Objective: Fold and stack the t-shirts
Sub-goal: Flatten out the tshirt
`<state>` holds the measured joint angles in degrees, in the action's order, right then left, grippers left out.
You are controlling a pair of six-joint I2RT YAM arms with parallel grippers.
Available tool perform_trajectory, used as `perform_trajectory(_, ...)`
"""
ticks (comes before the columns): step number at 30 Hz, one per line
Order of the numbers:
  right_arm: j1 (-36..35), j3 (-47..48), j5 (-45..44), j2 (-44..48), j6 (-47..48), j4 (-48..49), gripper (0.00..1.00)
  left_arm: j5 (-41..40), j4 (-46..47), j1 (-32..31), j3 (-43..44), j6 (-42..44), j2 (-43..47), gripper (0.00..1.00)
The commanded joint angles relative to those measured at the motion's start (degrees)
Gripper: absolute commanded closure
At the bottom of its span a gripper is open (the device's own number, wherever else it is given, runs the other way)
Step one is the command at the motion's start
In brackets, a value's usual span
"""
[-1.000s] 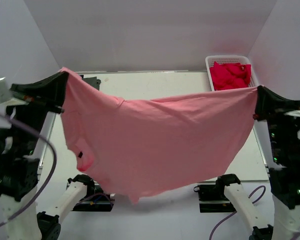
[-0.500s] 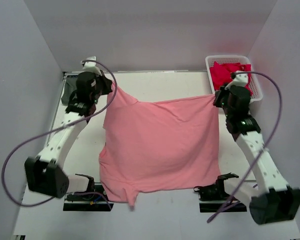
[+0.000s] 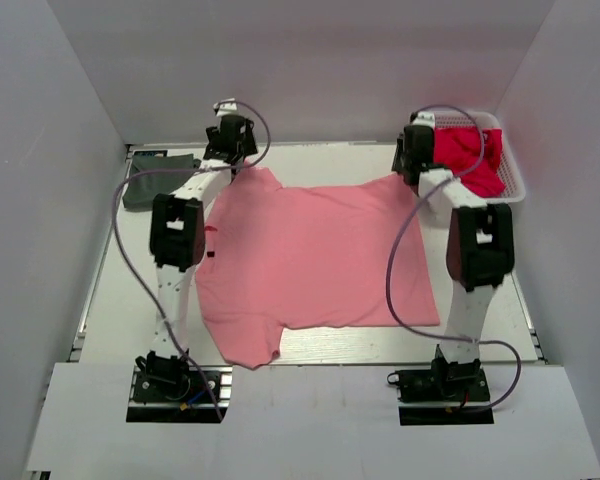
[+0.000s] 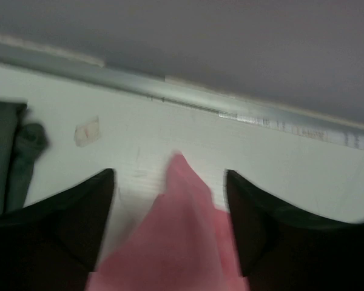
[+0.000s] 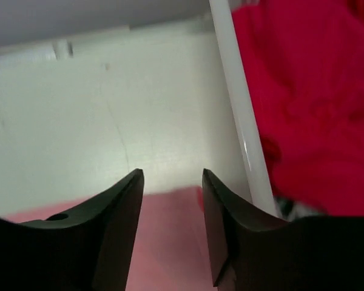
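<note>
Two risks show. Leftmost, the folded dark grey t-shirt [image 3: 158, 182] lies at the far edge of the worktop [image 3: 320, 165], near the left hand [image 4: 170, 176], whose fingers [image 4: 73, 224] stand spread around a peak of the salmon-pink t-shirt [image 3: 320, 255], laid flat mid-worktop. Lifting away could snag that corner and rumple it. The right hand [image 5: 171, 176] seems parted too, though blurred; its corner, beside the basket [image 5: 242, 121], could catch likewise.

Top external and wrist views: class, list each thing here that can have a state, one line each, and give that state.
salmon-pink t-shirt: unfolded, spread flat on the table.
dark grey t-shirt: folded, at the far left corner.
white basket: holding crumpled red cloth.
left gripper: open, a tip of pink cloth in the gap.
right gripper: open, above the pink shirt's edge.
</note>
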<state>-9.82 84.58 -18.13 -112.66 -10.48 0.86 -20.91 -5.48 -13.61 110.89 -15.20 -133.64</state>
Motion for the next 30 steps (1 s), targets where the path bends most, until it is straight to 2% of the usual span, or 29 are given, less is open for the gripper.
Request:
perform_trajectory(1,-0.37,19.69,-3.40,-9.81,3.71,-4.97,0.47,-5.02,-11.09,0.33,18.88,0.79,-7.05,0.00)
perform_trajectory(2,-0.28,21.84,-3.23,-10.55,3.63,-6.56,0.47,-5.02,-12.44,0.33,22.14,0.79,-8.37,0.00)
perform_trajectory(3,-0.02,23.43,-2.71,-11.00,3.80,-9.53,0.41,-5.02,-12.45,0.33,24.18,1.40,-8.39,0.00)
perform_trajectory(4,-0.63,23.44,-1.74,-9.78,3.54,-9.83,0.25,-3.19,-12.45,0.33,23.59,1.40,-6.91,0.00)
perform_trajectory(6,-0.72,21.08,-0.68,-6.37,3.10,-9.57,0.18,-2.48,-11.23,0.33,16.14,0.00,-2.61,0.00)
perform_trajectory(7,-0.98,16.02,0.02,-5.04,2.05,-9.56,0.10,-1.95,-11.22,0.33,13.33,0.00,-0.15,0.00)
perform_trajectory(8,-0.99,14.23,0.63,-1.98,1.52,-9.65,0.10,-1.95,-11.22,0.33,8.60,-1.22,4.75,0.00)
perform_trajectory(10,-1.25,6.24,3.89,3.66,-0.67,-9.92,0.10,-2.47,-13.94,0.33,4.53,-2.55,9.43,0.00)
perform_trajectory(11,-1.34,4.39,4.50,9.33,-2.16,-10.09,0.10,-2.47,-16.12,-0.19,0.33,-3.16,11.72,0.00)
perform_trajectory(13,-1.69,-4.64,7.58,12.97,-5.14,-10.27,0.10,-1.95,-17.90,-0.90,-4.52,-3.69,18.40,0.00)
perform_trajectory(14,-1.86,-8.08,7.93,17.43,-5.77,-10.88,0.10,-0.29,-18.60,-1.42,-9.85,-4.39,20.42,0.00)
perform_trajectory(15,-2.04,-9.85,9.24,18.61,-6.30,-11.23,0.10,3.38,-19.13,-1.42,-12.69,-6.31,22.36,0.00)
perform_trajectory(16,-2.21,-14.13,10.21,19.49,-7.61,-11.84,0.10,4.29,-19.66,-1.42,-17.15,-7.38,25.42,0.00)
perform_trajectory(19,-2.83,-17.59,10.48,23.88,-8.76,-14.13,0.10,7.62,-19.66,-1.42,-25.42,-9.40,28.69,0.00)
perform_trajectory(22,-2.83,-23.74,10.66,24.86,-9.82,-14.49,0.10,8.95,-18.17,-1.95,-30.45,-9.94,28.70,0.00)
perform_trajectory(24,-2.74,-25.25,10.66,23.20,-10.17,-14.57,0.10,8.95,-18.17,-1.95,-30.47,-9.94,27.04,0.00)
perform_trajectory(26,-2.57,-24.38,10.48,21.61,-10.52,-15.63,0.10,7.55,-19.13,-1.95,-30.47,-10.64,25.37,0.00)
perform_trajectory(29,-2.39,-21.57,11.01,14.60,-11.31,-17.65,0.10,6.32,-18.61,-1.25,-30.47,-10.64,21.07,0.00)
perform_trajectory(30,-2.31,-18.60,10.92,13.44,-11.14,-18.17,0.10,6.32,-19.22,-0.55,-28.30,-11.16,19.75,0.00)
